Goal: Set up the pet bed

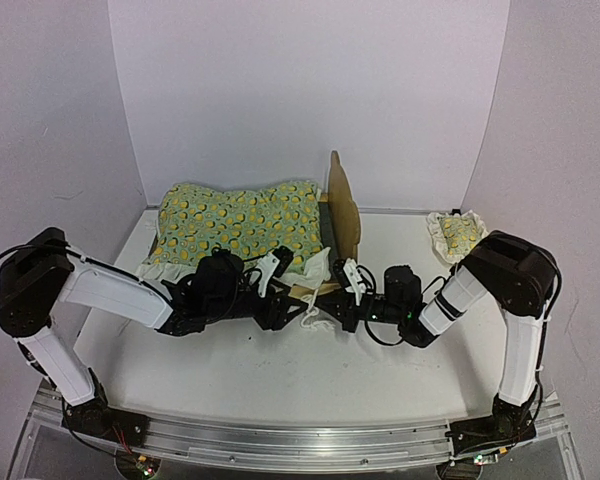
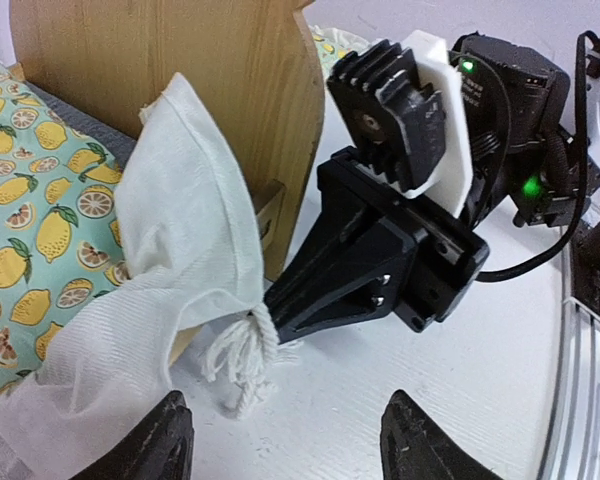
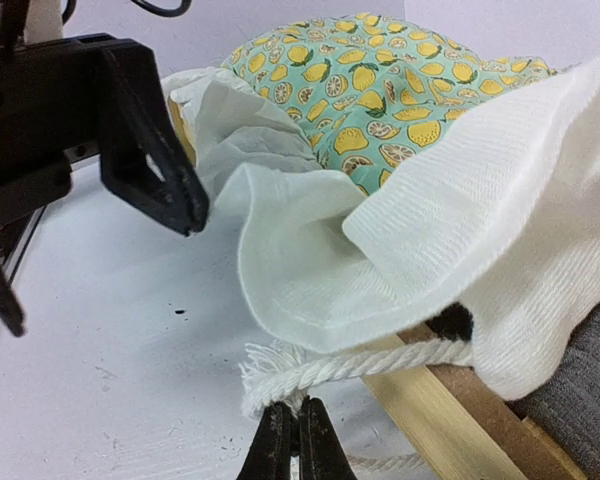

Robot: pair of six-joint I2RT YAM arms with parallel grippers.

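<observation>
The pet bed, a light plywood frame with a tall curved headboard (image 1: pixel 342 205), stands at the back of the table. The lemon-print blanket (image 1: pixel 242 222) lies bunched on it, its white ruffle (image 3: pixel 310 260) hanging over the near rail (image 3: pixel 430 410). The grey mattress pad (image 3: pixel 580 390) shows under the ruffle. My right gripper (image 3: pixel 298 420) is shut on the frayed end of a white cord (image 3: pixel 360 365) at the ruffle's edge, low over the table; it also shows in the left wrist view (image 2: pixel 270 320). My left gripper (image 2: pixel 288 420) is open and empty, just in front of the cord end (image 2: pixel 242 360).
The small matching pillow (image 1: pixel 458 233) lies on the table at the back right, apart from the bed. Both grippers (image 1: pixel 300 315) meet close together in front of the bed's near corner. White walls close in the back and sides.
</observation>
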